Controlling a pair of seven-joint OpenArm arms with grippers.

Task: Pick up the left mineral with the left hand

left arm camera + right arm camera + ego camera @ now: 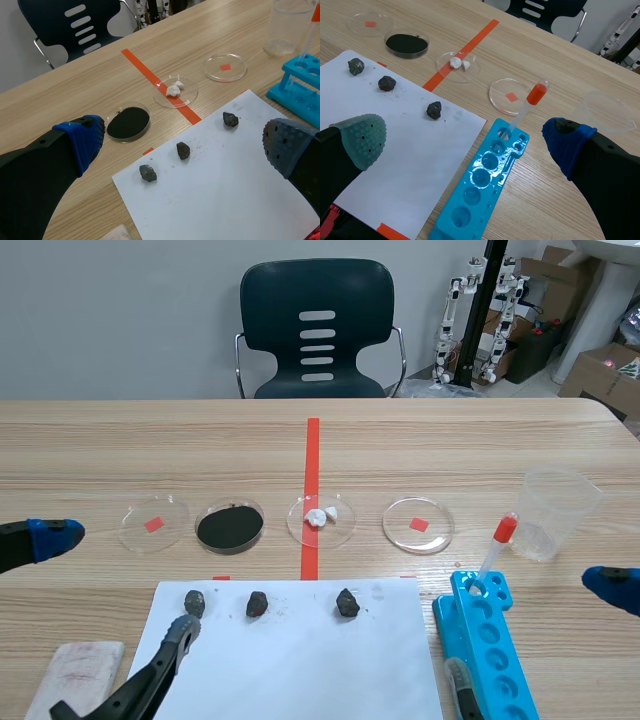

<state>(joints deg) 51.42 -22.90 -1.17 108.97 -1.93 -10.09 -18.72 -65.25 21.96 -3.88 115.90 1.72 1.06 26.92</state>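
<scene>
Three dark minerals lie in a row on a white paper sheet [300,660]. The left mineral [195,602] [147,173] is nearest the sheet's left edge, with the middle mineral [257,604] [183,150] and the right mineral [347,602] [230,119] beside it. My left gripper [118,583] [184,137] hangs open above the sheet's left part, its fingers wide apart, holding nothing. The left mineral lies below and between its fingers, untouched. My right gripper [535,635] [465,140] is open over the blue rack, also holding nothing.
A blue tube rack [485,645] [485,175] with a red-capped dropper [497,545] stands right of the sheet. Behind the sheet are several petri dishes, one with black powder [230,527] and one with white lumps [321,517]. A clear cup [555,510] stands at right, a white tile at front left.
</scene>
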